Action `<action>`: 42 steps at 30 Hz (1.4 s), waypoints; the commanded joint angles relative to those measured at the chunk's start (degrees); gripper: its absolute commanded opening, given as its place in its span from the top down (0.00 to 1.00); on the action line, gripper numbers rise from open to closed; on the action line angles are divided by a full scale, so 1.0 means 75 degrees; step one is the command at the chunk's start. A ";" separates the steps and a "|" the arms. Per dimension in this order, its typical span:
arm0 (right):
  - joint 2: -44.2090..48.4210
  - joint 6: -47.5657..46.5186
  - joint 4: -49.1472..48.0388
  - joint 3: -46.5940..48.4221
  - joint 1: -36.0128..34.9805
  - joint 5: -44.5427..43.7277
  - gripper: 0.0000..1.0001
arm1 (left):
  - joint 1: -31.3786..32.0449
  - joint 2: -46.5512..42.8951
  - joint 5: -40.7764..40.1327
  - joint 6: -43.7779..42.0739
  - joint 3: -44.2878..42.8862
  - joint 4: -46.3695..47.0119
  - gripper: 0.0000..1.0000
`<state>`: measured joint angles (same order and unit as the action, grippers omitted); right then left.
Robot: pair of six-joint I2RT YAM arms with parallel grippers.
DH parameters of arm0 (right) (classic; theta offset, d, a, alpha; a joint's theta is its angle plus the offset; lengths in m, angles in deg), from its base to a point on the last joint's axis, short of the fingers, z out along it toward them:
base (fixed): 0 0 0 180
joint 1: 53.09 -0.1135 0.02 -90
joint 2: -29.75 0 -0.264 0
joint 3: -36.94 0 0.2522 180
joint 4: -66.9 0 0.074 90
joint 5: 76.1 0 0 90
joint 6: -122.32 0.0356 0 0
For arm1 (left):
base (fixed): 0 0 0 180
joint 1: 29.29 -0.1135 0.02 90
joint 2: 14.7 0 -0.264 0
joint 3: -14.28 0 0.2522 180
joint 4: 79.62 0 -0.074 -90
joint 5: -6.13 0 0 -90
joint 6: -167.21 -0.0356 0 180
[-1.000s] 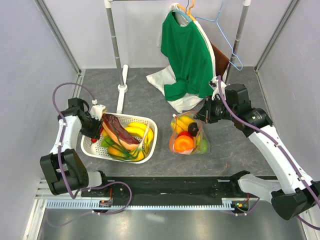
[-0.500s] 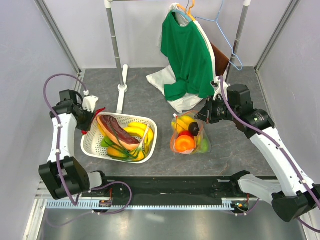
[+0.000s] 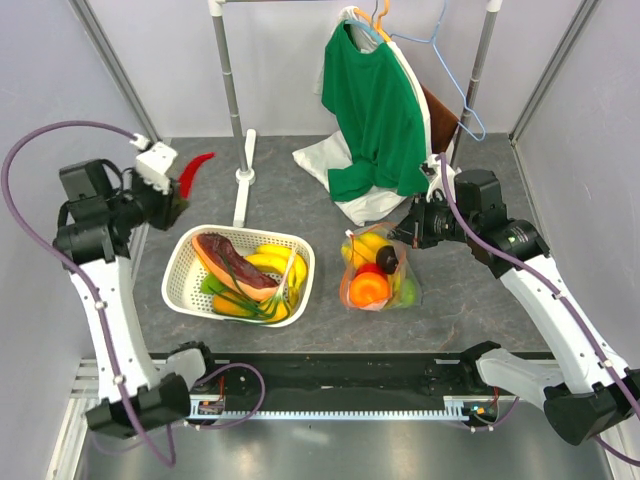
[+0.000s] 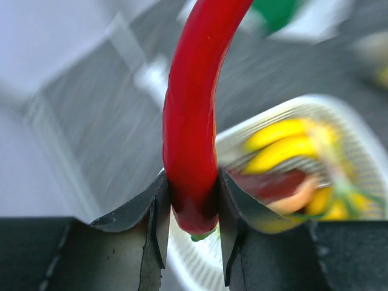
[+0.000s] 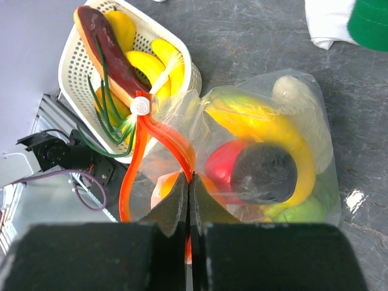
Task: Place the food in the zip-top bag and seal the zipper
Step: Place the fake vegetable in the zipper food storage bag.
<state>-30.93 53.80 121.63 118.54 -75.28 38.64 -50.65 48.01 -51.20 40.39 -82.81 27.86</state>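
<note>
My left gripper [image 3: 178,196] is raised above the far left of the white lattice basket [image 3: 185,296] and is shut on a red chili pepper [image 3: 197,170], which also shows in the left wrist view [image 4: 193,115]. The basket holds bananas [image 3: 272,262], a dark red-brown piece [image 3: 232,260] and green stalks. The clear zip-top bag [image 3: 377,270] lies right of the basket with bananas, a red apple, an orange [image 3: 367,288], a lime and a white radish inside. My right gripper [image 5: 189,188] is shut on the bag's orange-red zipper strip [image 5: 167,139] and holds the mouth up.
A green shirt [image 3: 375,110] hangs on a rack over a white cloth [image 3: 325,160] at the back. A white rack foot [image 3: 243,180] stands behind the basket. Grey walls close both sides.
My left arm has lifted the red chili out of the basket's left rim and swung it up and back to the left. The right gripper and bag have held still.
</note>
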 commanded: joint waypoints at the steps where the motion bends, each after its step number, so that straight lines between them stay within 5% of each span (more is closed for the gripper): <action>1: 0.0169 -0.0168 -0.0435 0.0073 0.0041 0.0522 1.00 | 0.2217 -0.0627 0.3952 0.0781 -0.0223 0.0864 0.63; 7: 0.0146 -0.0437 -0.0401 0.0096 0.0041 0.1084 1.00 | 0.5852 -0.0549 0.3579 0.1828 0.0915 0.4188 0.65; 16: -0.0053 -0.0905 0.0021 0.0190 0.0030 0.2770 1.00 | 0.9021 0.0918 0.3836 -0.0585 0.0353 0.4355 0.63; 26: -0.0428 -0.1117 0.0303 0.0471 0.0030 0.3651 1.00 | 1.0161 0.1774 0.3416 -0.2624 0.0247 0.3500 0.65; 35: -0.0592 -0.0848 0.0104 0.0448 0.0041 0.3956 1.00 | 1.0196 0.2792 0.2209 -0.2181 -0.0314 0.2517 0.65; 42: -0.0557 -0.0871 0.0127 0.0272 0.0030 0.4085 1.00 | 1.0173 0.3215 0.0908 -0.3245 -0.0561 0.0889 0.62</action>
<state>-35.72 47.13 125.04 119.04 -75.20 65.61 25.49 71.18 -37.43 22.89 -84.12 43.59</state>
